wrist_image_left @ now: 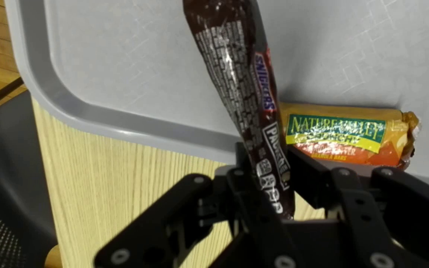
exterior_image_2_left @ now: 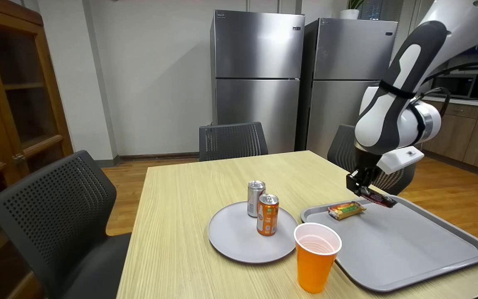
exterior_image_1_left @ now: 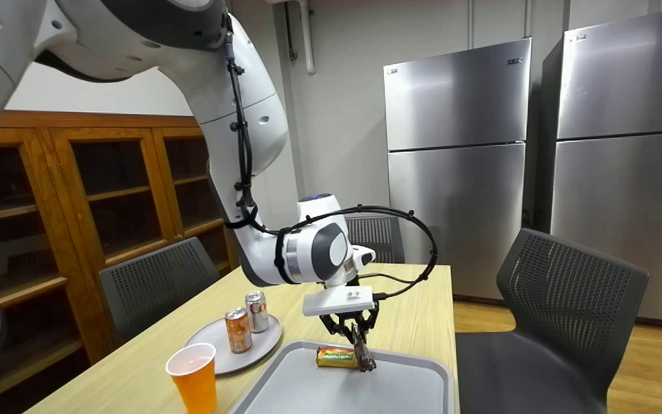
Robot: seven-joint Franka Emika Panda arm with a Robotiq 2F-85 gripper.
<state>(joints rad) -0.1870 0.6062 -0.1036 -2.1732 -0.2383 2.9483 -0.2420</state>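
the gripper (wrist_image_left: 268,160) has its fingers (wrist_image_left: 307,175) pressed against both sides of a snickers bar (wrist_image_left: 233,67) in a dark brown wrapper, pinching it nearer to one end. in the wrist view the bar runs from the fingertips toward 11 o'clock, out over a grey tray (exterior_image_2_left: 401,243); in both exterior views it slants downward, toward about 4 or 5 o'clock, and i cannot tell whether its lower end touches the tray. a gold nature valley packet (wrist_image_left: 343,137) lies on the tray, between 2 and 3 o'clock of the fingertips in the wrist view. in an exterior view, at the tray's 9 o'clock, a round grey plate (exterior_image_2_left: 235,245) rests on the pale table (exterior_image_2_left: 176,216), with a silver can (exterior_image_2_left: 254,201) at its 12 o'clock and an orange can (exterior_image_2_left: 267,220) at the silver one's 5 o'clock. an orange cup (exterior_image_2_left: 314,265) stands upright at the plate's 4 o'clock, close to the tray. dark chairs (exterior_image_2_left: 52,207) stand around the table; steel refrigerators (exterior_image_2_left: 257,91) rise at its 12 and 1 o'clock, a wooden cabinet (exterior_image_2_left: 19,91) at its 10 o'clock.
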